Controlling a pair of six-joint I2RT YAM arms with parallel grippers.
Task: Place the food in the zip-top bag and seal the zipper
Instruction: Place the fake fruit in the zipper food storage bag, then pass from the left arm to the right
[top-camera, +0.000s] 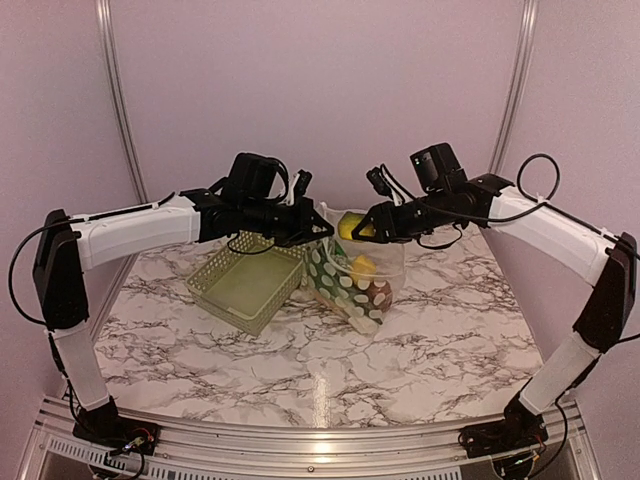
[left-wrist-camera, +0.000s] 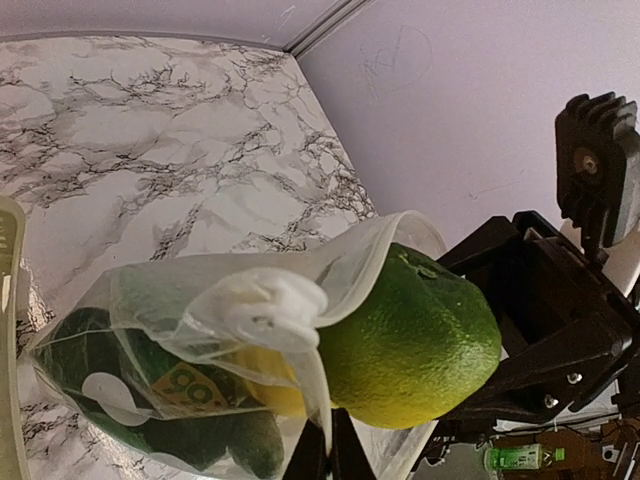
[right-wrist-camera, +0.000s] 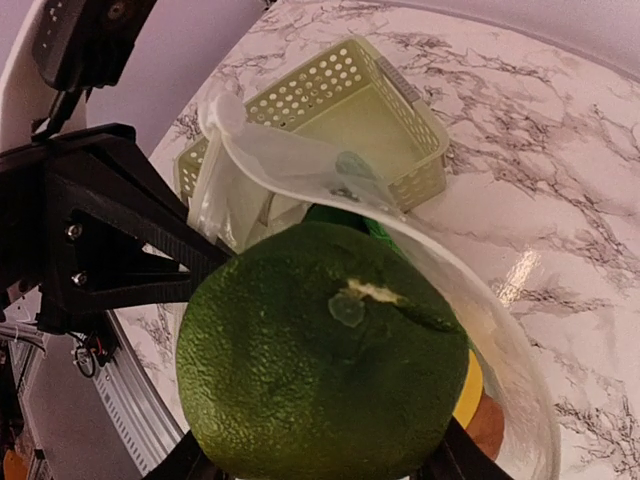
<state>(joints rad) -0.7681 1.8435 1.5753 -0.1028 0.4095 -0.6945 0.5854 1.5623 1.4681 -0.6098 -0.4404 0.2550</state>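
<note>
Overhead, both arms reach inward; left end effector (top-camera: 320, 231) pinches the zip-top bag (top-camera: 354, 287) rim, right end effector (top-camera: 360, 230) grips a green citrus (right-wrist-camera: 320, 360).

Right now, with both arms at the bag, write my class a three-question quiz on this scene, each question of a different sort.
1. True or false: the basket has food in it.
2. What does the right claw grip? A) a brown piece B) the green round fruit C) the basket's rim
3. Fill in: the left claw pinches the mouth edge of the ____.

Key: 1 false, it shows no food. 2 B, held at the bag's mouth. 3 zip-top bag.
</note>
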